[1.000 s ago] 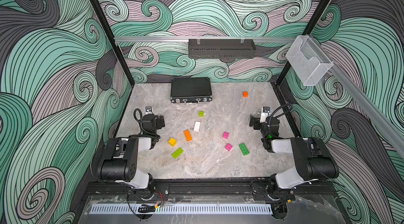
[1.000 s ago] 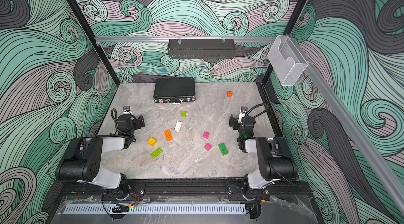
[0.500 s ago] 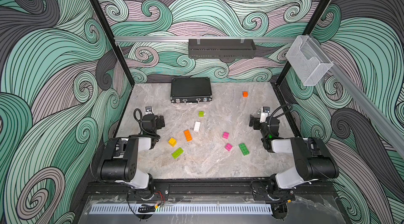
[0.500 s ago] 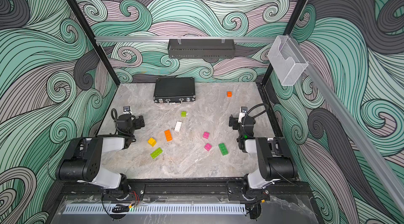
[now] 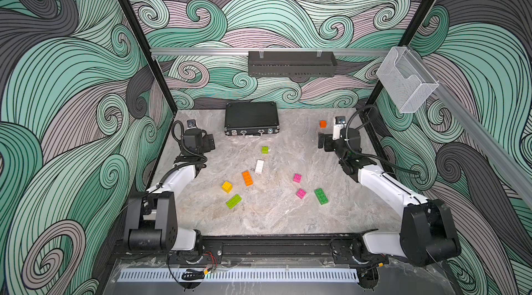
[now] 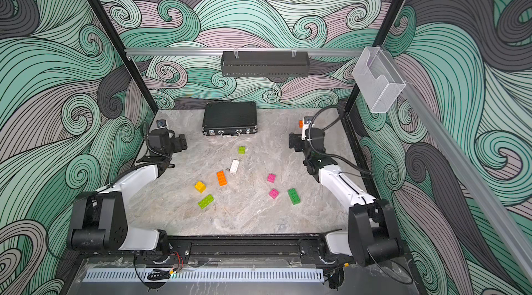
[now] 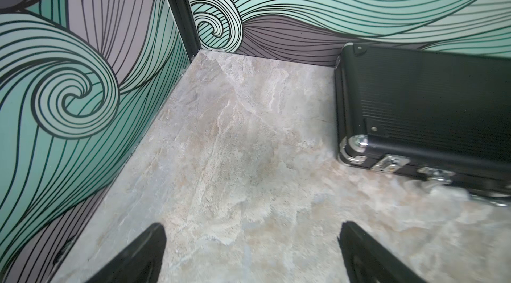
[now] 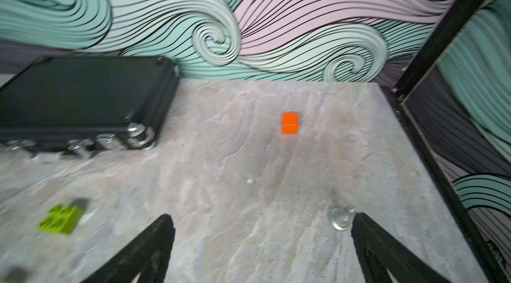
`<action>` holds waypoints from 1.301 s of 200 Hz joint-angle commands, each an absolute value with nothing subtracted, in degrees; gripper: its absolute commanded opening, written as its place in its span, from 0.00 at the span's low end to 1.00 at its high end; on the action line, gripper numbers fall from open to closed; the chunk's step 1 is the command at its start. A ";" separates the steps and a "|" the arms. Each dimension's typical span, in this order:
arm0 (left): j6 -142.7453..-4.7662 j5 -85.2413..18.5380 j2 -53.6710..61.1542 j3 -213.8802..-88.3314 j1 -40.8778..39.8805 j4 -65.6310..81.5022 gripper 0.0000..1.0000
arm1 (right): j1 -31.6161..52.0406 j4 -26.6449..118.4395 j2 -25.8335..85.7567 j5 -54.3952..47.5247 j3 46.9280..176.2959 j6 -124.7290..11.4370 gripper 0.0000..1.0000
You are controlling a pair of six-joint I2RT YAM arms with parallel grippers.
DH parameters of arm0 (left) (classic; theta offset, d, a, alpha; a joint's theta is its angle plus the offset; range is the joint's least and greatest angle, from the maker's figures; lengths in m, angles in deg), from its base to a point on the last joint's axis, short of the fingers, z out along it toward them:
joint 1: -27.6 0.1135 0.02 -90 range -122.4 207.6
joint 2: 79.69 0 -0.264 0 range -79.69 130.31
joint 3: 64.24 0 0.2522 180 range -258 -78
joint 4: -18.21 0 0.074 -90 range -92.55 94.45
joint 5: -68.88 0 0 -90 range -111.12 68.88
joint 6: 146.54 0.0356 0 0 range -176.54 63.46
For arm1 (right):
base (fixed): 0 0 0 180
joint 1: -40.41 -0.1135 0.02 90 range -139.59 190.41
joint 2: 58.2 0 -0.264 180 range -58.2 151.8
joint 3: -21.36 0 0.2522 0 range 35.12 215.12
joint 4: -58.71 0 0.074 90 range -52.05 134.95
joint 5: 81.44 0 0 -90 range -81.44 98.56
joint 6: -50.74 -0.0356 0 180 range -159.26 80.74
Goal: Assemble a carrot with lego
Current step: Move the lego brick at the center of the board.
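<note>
The lego lies loose in mid-table in both top views: a lime square (image 5: 265,150), a white oblong (image 5: 259,167), an orange oblong (image 5: 247,178), a yellow square (image 5: 226,186), a lime oblong (image 5: 233,201), two pink squares (image 5: 297,177) (image 5: 301,193) and a dark green oblong (image 5: 321,196). No carrot is in view. My left gripper (image 5: 209,143) (image 7: 251,229) hovers open and empty near the back left corner. My right gripper (image 5: 321,143) (image 8: 262,220) is open and empty at the back right. The lime square (image 8: 61,218) shows off to its side.
A black briefcase (image 5: 251,117) (image 7: 423,107) (image 8: 83,96) lies shut against the back wall. A lone small orange cube (image 5: 323,124) (image 8: 289,123) sits ahead of the right gripper. A small shiny round object (image 8: 341,218) lies by one right finger. Patterned walls enclose three sides.
</note>
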State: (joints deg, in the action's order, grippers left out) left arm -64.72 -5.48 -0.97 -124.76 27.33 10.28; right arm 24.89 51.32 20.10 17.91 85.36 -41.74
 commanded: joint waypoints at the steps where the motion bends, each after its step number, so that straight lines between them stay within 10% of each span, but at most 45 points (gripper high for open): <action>1: -70.77 -8.95 -3.56 -126.23 26.65 -3.71 0.99 | 23.36 31.99 23.08 13.41 90.11 -45.29 1.00; 61: -77.88 -20.05 -9.71 -125.44 26.19 -16.15 0.98 | 19.05 7.90 22.39 5.07 93.38 -54.71 0.99; 206: -78.75 -24.95 -14.23 -122.78 26.16 -23.91 0.98 | 1.02 6.24 23.25 6.97 85.47 -64.87 0.95; 260: -88.13 -29.91 -13.19 -120.09 24.76 -33.09 0.82 | -0.54 5.29 23.16 8.63 88.69 -64.93 0.96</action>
